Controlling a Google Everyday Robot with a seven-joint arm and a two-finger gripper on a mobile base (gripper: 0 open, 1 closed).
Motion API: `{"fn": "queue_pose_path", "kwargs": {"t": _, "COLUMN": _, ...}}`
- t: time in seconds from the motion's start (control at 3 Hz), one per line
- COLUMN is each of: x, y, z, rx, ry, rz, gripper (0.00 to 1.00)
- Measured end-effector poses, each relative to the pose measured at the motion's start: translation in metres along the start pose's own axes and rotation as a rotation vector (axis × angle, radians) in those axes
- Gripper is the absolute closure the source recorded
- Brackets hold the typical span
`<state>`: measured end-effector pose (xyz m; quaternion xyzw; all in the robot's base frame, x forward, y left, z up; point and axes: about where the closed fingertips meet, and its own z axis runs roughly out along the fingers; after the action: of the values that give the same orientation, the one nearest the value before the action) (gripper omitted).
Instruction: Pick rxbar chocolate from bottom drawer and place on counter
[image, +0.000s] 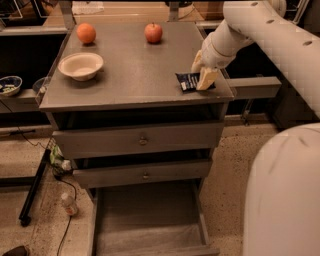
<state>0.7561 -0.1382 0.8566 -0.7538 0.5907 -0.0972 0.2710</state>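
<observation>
The grey counter holds the rxbar chocolate at four o'clock; the gripper covers its right end; I cannot tell its grip.

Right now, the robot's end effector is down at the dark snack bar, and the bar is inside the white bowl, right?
Not quite. The end effector is down at the rxbar chocolate, but the bar is at the right front corner of the counter, not inside the bowl. The bowl sits far over on the counter's left side. The camera view shows this.
</observation>
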Motion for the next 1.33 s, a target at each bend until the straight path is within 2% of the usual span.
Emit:
{"fn": "queue_pose_path", "kwargs": {"t": 0.33, "x": -0.0064, "y": 0.0044, "z": 0.0025, "rx": -0.059, "ry": -0.034, "rz": -0.021, "gripper": 1.0}}
{"fn": "queue_pose_path", "kwargs": {"t": 0.67, "x": -0.0101, "y": 0.0065, "z": 0.003, "rx": -0.084, "ry": -0.043, "rz": -0.041, "gripper": 1.0}}
{"fn": "queue_pose_path", "kwargs": {"t": 1.0, "x": -0.0104, "y": 0.0067, "z": 0.0031, "rx": -0.086, "ry": -0.043, "rz": -0.043, "gripper": 0.84}}
{"fn": "queue_pose_path", "kwargs": {"t": 1.33, "x": -0.0104, "y": 0.0067, "z": 0.0031, "rx": -0.086, "ry": -0.043, "rz": -0.043, "gripper": 0.6}}
